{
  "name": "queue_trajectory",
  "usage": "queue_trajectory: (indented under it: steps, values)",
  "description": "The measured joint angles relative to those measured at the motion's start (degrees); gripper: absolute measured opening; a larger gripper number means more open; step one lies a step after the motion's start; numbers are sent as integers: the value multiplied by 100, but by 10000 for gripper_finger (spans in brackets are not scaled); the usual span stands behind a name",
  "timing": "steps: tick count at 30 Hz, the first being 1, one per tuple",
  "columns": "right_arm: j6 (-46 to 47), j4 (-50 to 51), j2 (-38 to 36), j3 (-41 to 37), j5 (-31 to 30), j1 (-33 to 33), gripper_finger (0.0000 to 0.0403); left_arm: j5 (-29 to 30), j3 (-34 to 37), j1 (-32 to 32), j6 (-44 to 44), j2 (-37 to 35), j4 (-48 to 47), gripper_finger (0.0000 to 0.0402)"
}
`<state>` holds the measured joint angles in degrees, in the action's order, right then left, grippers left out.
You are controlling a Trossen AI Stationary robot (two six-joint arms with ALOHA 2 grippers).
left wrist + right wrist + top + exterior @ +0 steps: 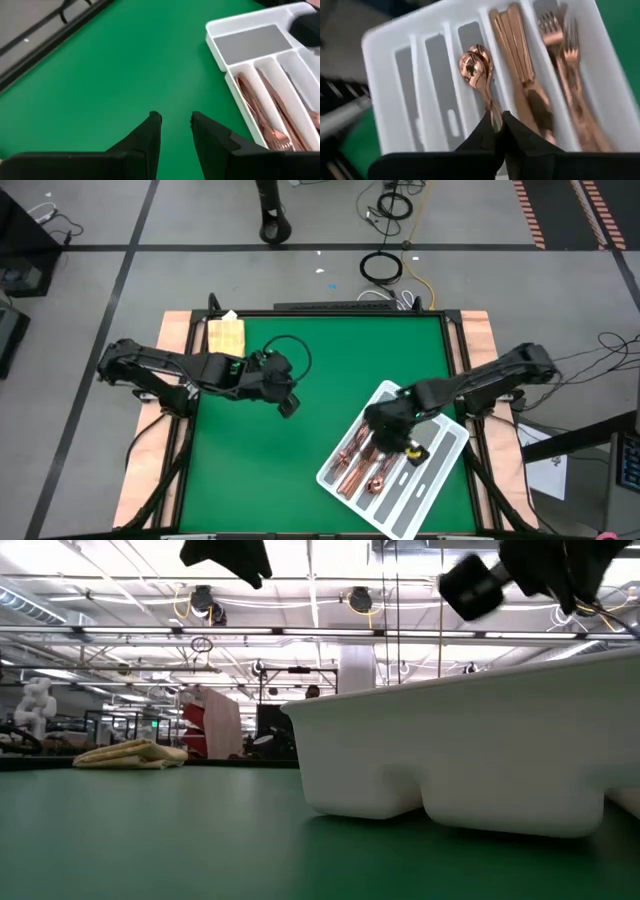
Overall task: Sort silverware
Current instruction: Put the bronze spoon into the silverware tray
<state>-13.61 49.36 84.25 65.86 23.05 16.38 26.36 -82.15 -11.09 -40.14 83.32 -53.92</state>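
Two grippers: right gripper pinched on spoon over tray; left gripper apart, empty. Risk: late release drags spoon out w/ fingers.

tray: near right of table | silverware: in tray's left slots | cloth: far left corner | left gripper: left of tray

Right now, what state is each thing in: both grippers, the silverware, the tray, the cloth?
Left gripper: open, empty, above bare green table.
Right gripper: shut on a spoon handle, over the tray.
Silverware: forks, knives and spoons lying in separate tray compartments.
Yellow cloth: folded, at the far left corner.
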Motion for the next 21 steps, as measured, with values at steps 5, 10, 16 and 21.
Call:
queue_trajectory:
  steps: [5, 10, 16, 21]
  values:
    - [-1311, 1240, 1142, 1584, -547, 276, 0, 122, 0, 116, 31, -32, -298, 115]
    - [-2597, 2489, 2243, 2954, -657, 412, 0, 213, 0, 238, 46, -30, -718, 115]
    - [-3445, 3119, 3121, 3571, -659, 706, 0, 238, 0, 290, 29, -59, -1467, 115]
    - [-3637, 3021, 3492, 3588, -469, 986, 0, 104, 0, 226, -9, -63, -1784, 115]
